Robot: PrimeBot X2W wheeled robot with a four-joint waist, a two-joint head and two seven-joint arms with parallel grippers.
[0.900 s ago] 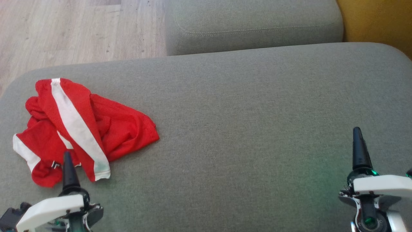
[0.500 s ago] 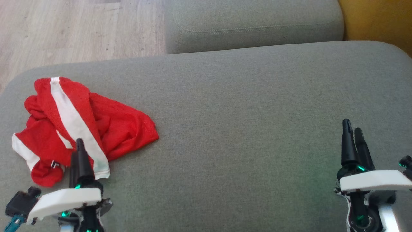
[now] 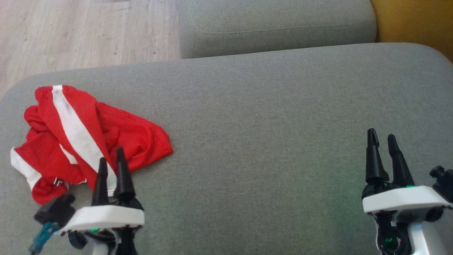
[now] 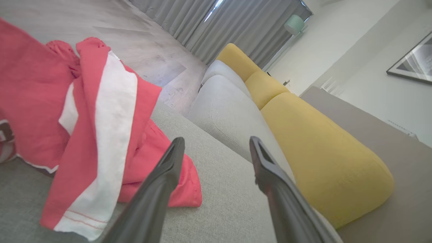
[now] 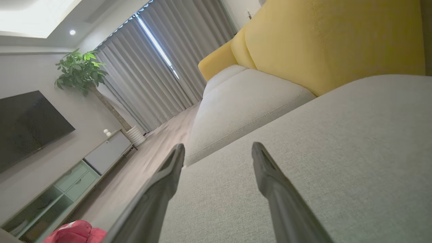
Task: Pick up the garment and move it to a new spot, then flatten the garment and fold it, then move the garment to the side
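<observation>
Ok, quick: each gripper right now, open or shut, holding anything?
Left gripper: open, holding nothing, tips at the red garment's near edge.
Right gripper: open, holding nothing, over the grey cushion.

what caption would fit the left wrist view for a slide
Open left gripper near a crumpled red and white garment on a grey sofa cushion, yellow backrest behind

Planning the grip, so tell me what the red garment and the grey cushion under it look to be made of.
The red garment looks like thin synthetic sports mesh, matte; a fine pitted weave shows and it crumples softly. The grey cushion is seemingly woven upholstery cloth, matte, with a flecked, coarse weave; the filling cannot be told.
</observation>
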